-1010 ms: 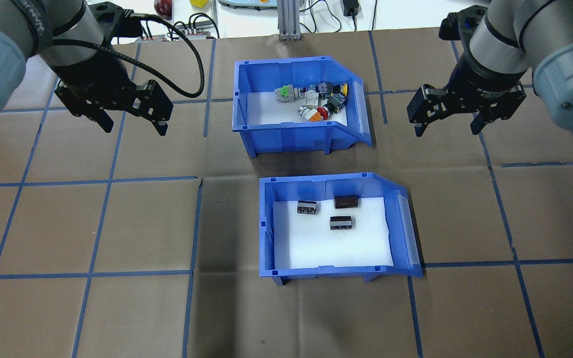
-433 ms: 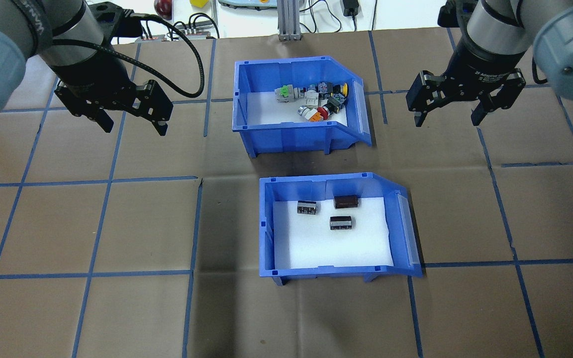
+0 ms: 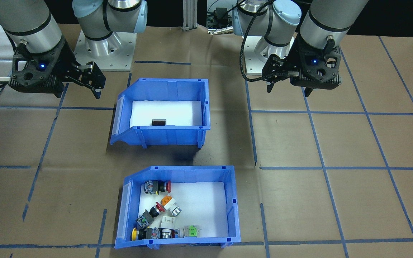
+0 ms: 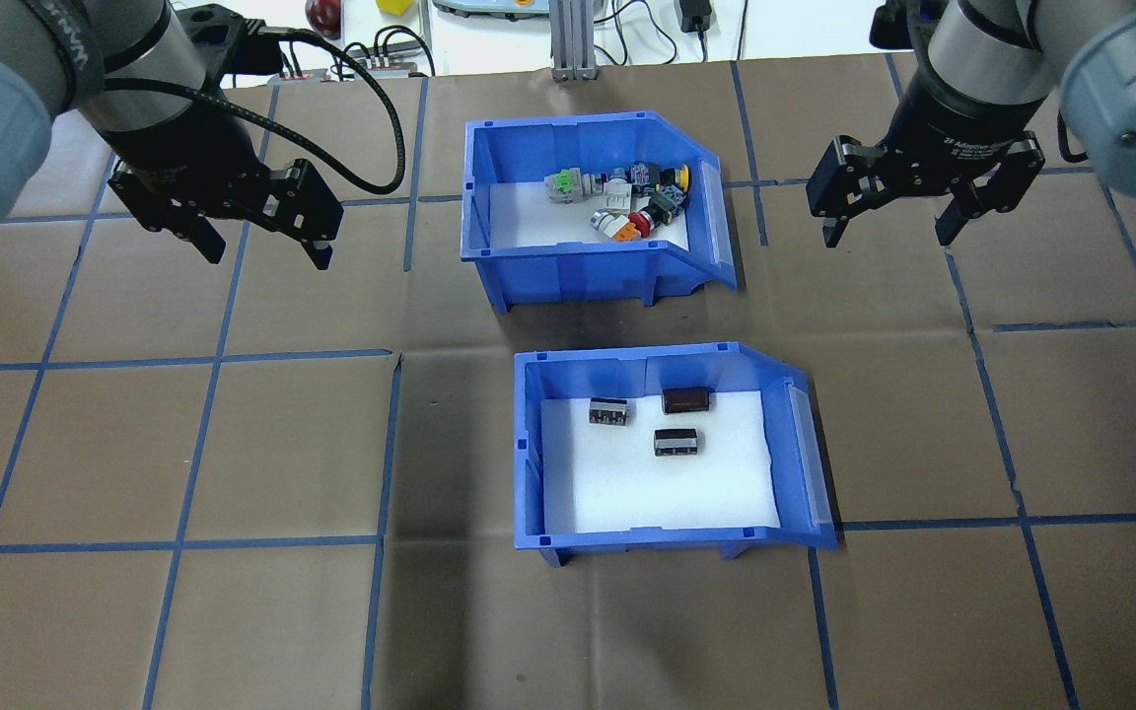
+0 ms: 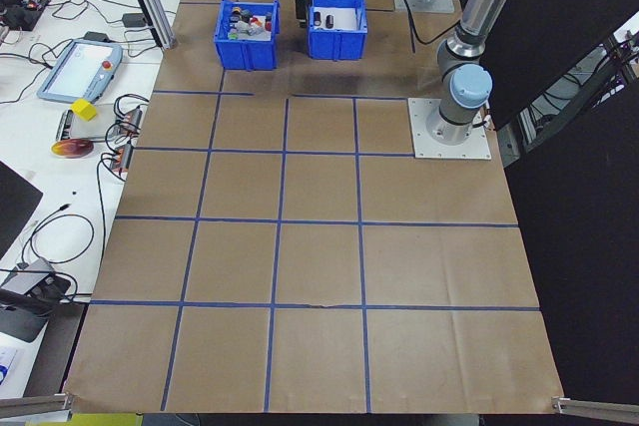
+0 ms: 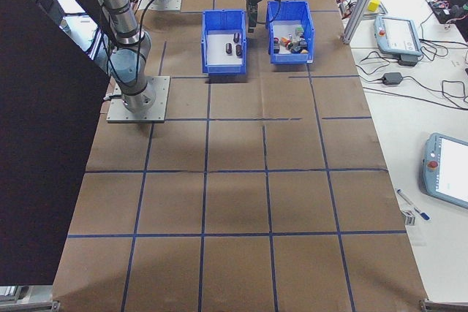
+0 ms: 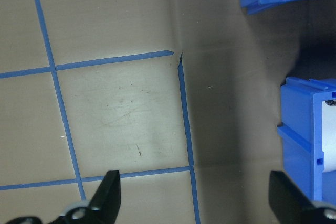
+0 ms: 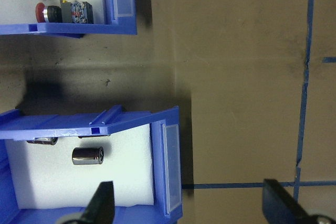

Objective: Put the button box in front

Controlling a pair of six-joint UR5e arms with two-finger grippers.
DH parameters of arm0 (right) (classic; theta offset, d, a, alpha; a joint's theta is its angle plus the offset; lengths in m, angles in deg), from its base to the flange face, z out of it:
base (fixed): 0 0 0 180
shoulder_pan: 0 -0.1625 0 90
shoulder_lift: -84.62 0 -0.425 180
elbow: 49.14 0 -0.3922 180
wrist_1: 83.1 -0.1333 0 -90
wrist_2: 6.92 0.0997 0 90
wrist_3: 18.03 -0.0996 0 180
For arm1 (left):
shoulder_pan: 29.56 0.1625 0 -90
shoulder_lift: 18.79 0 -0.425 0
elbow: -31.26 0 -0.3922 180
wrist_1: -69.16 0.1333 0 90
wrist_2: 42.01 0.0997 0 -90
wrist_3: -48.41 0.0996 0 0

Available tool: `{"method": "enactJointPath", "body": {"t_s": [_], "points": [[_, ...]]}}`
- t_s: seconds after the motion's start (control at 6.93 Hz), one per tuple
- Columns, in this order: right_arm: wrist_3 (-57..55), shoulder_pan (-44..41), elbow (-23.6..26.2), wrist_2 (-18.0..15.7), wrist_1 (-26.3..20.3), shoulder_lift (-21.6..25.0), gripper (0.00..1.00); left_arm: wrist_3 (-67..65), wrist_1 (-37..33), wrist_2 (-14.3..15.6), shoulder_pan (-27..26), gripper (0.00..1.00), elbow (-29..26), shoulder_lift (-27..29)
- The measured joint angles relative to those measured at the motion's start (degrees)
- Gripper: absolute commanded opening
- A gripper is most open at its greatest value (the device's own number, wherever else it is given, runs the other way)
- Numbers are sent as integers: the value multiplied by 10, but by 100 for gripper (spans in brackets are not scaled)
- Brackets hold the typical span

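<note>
The button box (image 4: 588, 258) sits on the table (image 4: 183, 444) toward its far edge from the robot, roughly midway between the table's left and right ends, with its sloped open mouth facing the robot's right; its white foam liner (image 4: 529, 222) carries a cluster of push-button switches (image 4: 627, 202) with red, yellow, green and orange caps, gathered toward the mouth end. Just beside it, on the side nearer the robot's bases, stands a second blue bin (image 4: 667, 528) with the same orientation, holding three small black cylindrical parts (image 4: 676, 442) on white foam; the two bins are close but apart, a strip of brown paper showing between them. The left gripper (image 4: 262, 247) hangs above the table to the left of the button box, its fingers spread apart and holding nothing. The right gripper (image 4: 893, 232) hangs to the right of the button box's mouth, fingers likewise spread wide and empty. Neither gripper touches either bin. Blue tape lines (image 4: 213, 355) divide the paper-covered table into squares
</note>
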Motion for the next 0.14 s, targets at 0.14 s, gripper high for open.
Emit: {"method": "enactJointPath", "body": {"t_s": [0.14], "points": [[0, 0, 0, 0, -1, 0, 100, 0, 0, 0, 0, 99, 0, 0]]}}
